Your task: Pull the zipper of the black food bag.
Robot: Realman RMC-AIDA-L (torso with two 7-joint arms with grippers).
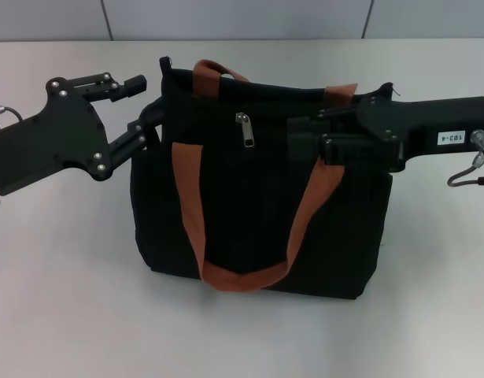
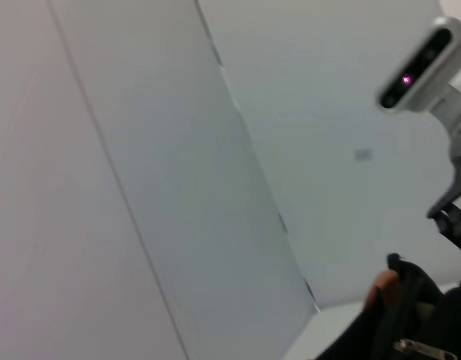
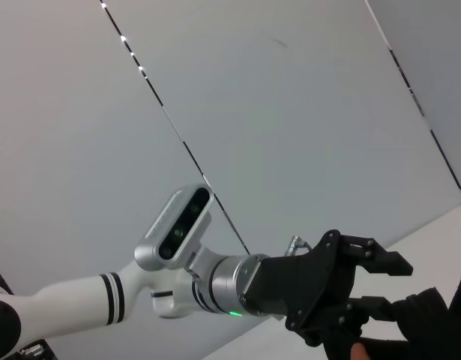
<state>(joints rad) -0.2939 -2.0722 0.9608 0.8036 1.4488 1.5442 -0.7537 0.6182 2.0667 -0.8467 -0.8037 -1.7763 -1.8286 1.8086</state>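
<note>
The black food bag (image 1: pixel 257 197) stands upright at the centre of the head view on the pale desk (image 1: pixel 60 299), its two orange-brown handles (image 1: pixel 245 272) hanging, one looped low across the front. The zipper (image 1: pixel 245 130) pull, a small silver tab, hangs just below the bag's upper edge, left of centre, untouched by either arm. The left hand (image 1: pixel 143 110) sits at the bag's upper left corner with its fingers partly open, one left of the corner and the lower one against the bag's side; it seems placed to brace that end so the fabric will not drag along when the tab is drawn. The right hand (image 1: pixel 304 142) reaches in from the right of the frame across the bag's upper right portion; its fingers are dark against dark cloth, so whether it is pinching the fabric or open I cannot tell. The zipper track runs rightward from the tab toward the right hand, so room for travel looks limited by that arm lying over it. Around the bag the desk offers free space in front and to both sides.
</note>
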